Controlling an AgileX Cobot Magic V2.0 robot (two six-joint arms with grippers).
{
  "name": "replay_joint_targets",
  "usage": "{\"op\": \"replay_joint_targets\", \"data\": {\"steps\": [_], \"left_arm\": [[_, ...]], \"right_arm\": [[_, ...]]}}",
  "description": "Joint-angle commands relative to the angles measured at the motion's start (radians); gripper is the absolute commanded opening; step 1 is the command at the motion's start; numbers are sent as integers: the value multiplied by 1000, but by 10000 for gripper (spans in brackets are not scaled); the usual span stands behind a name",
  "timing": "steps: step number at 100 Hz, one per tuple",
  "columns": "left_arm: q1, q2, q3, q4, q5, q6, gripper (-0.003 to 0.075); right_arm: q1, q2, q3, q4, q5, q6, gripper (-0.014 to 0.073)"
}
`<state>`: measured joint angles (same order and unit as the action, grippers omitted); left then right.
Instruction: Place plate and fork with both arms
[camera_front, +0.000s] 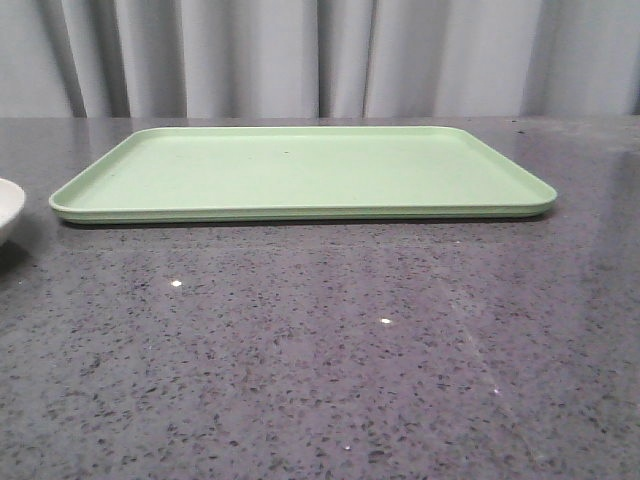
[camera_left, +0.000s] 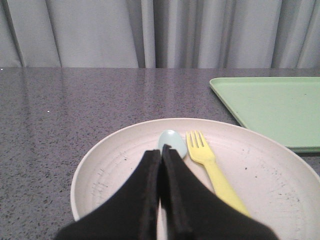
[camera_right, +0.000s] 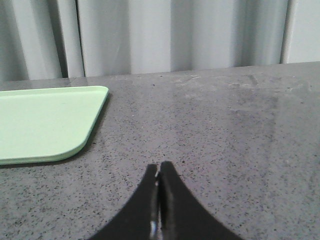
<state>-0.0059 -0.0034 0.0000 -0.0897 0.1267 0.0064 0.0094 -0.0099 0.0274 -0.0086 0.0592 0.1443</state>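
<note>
At lower centre, left fingers (camera_left: 161, 155) closed above plate (camera_left: 115, 165) holding fork (camera_left: 212, 170); right fingers (camera_right: 159, 172) closed, empty, tray (camera_front: 300, 170) awaiting.

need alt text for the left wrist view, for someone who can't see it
A pale cream plate on a speckled grey table holds a yellow fork beside a pale blue spoon. The left gripper hangs above it, black jaws shut and empty. A light-green tray lies nearby.
</note>
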Motion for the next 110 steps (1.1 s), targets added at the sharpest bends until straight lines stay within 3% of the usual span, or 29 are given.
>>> {"op": "replay_joint_targets", "data": {"steps": [1,90,110], "left_arm": [[3,-32,13,-2,-79,-12,-20],[3,-32,0,-2,-127,-12,-21],[4,13,-102,-2,-71,-12,-21]], "right_arm": [[-4,-24,-6,2,-72,-2,-68],[-3,-24,-14,9,-100,-2,-68],[0,-18,-129,9,72,-2,-68]]}}
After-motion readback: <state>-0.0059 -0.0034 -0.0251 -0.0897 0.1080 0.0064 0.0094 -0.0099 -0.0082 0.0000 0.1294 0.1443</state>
